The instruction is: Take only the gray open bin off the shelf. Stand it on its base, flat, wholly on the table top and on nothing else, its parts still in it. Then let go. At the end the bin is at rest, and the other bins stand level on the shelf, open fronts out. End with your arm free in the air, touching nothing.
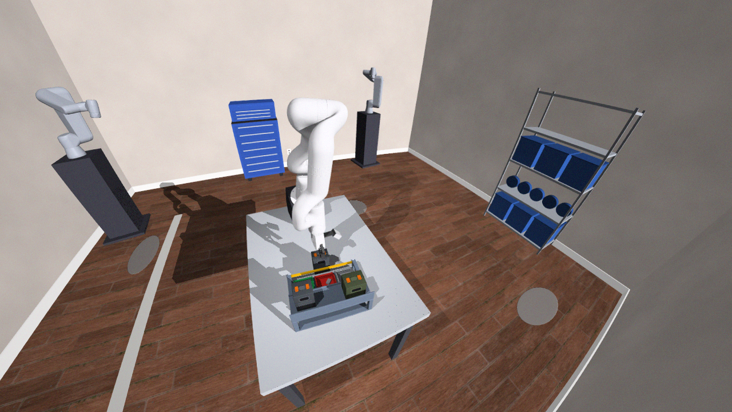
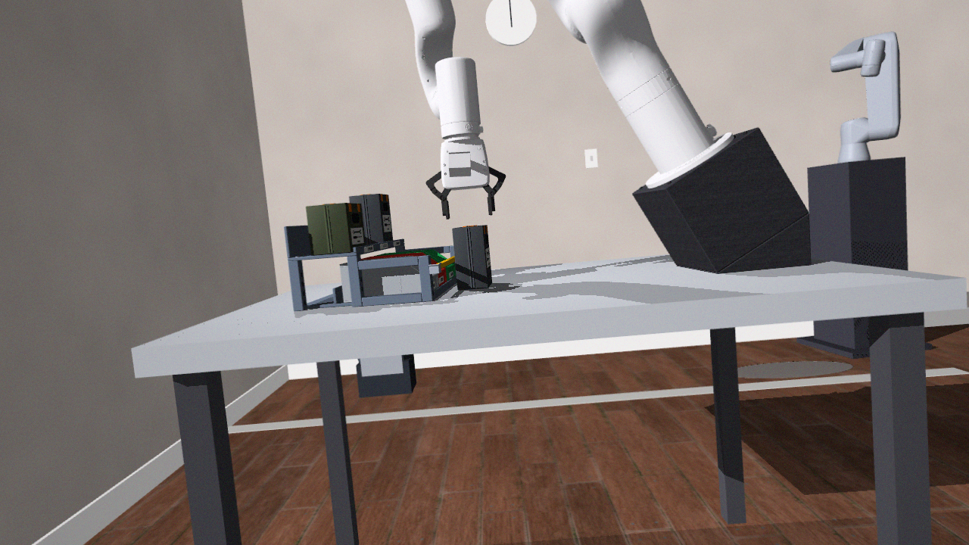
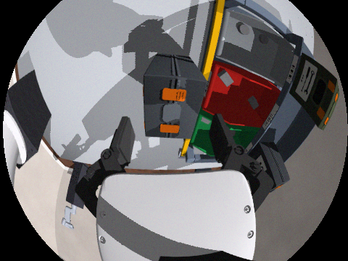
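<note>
The gray open bin [image 3: 266,59] lies low in the shelf [image 1: 332,310] [image 2: 425,278], at the upper right of the wrist view, with two roundish parts in it. Beside it are the red bin [image 1: 324,280] [image 3: 249,104], with gray parts, and the green bin [image 3: 250,135]. A yellow bar [image 3: 214,41] [image 1: 332,267] runs along their fronts. My gripper [image 1: 321,249] [image 2: 468,213] [image 3: 171,124] is open and empty. It hangs above a dark gray case [image 1: 321,261] [image 2: 469,259] [image 3: 154,112] with orange latches, which stands on the table by the bins' fronts.
A green case [image 1: 354,288] [image 2: 326,230] [image 3: 320,90] and another dark gray case [image 1: 305,298] [image 2: 372,218] [image 3: 278,170] stand on top of the shelf. The table [image 1: 327,351] [image 2: 609,294] carries the shelf. The black arm pedestal [image 2: 724,203] is at the far end.
</note>
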Controlling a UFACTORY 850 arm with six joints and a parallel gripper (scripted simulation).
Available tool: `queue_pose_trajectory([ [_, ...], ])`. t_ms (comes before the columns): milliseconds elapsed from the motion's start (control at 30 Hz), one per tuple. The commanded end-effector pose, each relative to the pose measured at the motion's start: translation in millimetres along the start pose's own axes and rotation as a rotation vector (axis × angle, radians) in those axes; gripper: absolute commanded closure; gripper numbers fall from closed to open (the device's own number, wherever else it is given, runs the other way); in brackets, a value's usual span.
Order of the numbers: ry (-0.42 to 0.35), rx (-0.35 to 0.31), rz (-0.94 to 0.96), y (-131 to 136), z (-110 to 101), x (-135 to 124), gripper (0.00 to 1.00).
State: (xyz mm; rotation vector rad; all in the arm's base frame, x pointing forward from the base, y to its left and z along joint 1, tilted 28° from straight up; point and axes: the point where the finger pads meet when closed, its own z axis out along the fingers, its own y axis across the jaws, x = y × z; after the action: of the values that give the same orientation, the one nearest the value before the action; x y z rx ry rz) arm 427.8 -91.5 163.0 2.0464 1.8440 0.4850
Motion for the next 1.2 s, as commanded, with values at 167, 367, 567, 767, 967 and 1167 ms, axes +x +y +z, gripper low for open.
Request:
queue_pose_trajectory([
  [167, -0.007, -0.004, -0.132, 0.8, -0.7, 0.2, 0.00],
  [367, -0.005, -0.003, -0.140, 0.7, -0.7, 0.2, 0.00],
  [567, -0.007, -0.004, -0.172, 0.7, -0.5, 0.2, 0.00],
  [767, -0.007, -0.004, -0.172, 0.7, -0.5, 0.2, 0.00],
  [967, -0.007, -0.003, -0.276, 0.7, -0.4, 0.1, 0.00],
  [1167, -0.008, -0.003, -0.432, 0.6, -0.3, 0.0, 0.00],
])
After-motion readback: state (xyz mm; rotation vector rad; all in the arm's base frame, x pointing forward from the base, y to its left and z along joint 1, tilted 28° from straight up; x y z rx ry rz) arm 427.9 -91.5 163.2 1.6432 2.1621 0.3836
